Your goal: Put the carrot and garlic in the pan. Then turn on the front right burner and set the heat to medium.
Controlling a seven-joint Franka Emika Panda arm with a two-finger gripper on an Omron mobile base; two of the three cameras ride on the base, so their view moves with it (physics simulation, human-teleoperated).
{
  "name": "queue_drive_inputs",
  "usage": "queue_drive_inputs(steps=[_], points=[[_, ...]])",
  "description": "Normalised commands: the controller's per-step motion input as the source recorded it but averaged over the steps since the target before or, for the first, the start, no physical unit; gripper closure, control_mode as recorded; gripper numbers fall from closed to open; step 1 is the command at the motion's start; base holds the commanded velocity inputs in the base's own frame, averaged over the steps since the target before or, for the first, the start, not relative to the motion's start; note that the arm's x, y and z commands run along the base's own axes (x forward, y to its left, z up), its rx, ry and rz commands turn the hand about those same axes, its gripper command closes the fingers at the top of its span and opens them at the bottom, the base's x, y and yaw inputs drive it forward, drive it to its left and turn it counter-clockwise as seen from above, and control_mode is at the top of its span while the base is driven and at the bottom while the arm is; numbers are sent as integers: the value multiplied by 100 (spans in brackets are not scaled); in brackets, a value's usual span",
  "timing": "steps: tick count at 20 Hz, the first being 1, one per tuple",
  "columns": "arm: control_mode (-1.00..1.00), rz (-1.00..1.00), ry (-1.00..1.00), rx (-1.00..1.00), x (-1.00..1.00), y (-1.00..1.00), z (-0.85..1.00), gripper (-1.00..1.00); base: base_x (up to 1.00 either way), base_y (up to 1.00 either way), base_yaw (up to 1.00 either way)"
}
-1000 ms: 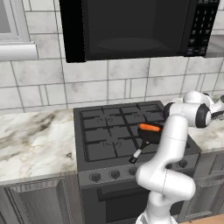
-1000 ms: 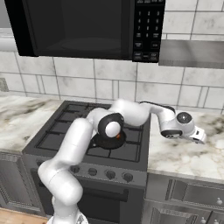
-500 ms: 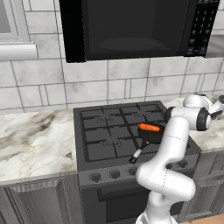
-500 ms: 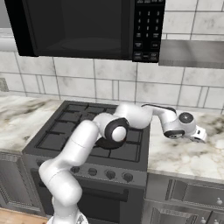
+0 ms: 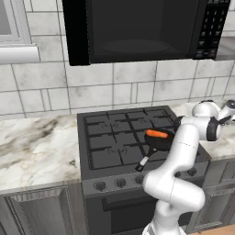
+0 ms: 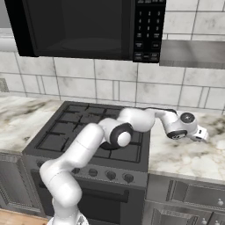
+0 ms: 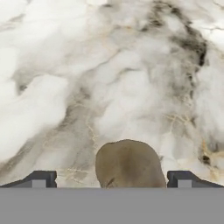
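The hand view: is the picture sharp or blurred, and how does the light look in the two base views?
Hand view: the marble counter looks soft and smeared, and the tan garlic has fuzzy edges. Left base view: even flat light, and the carrot in the pan reads clearly. Right base view: the same flat light, no glare.
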Motion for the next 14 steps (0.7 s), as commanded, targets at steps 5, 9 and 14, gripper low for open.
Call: queue_drive_inputs(steps=[5,9,14], points=[[-100,0,0,0,11,-25,-22,-100,0,0,0],[-100,0,0,0,4,-7,-15,100,0,0,0],[-100,-6,7,4,-9,0,-7,100,0,0,0]])
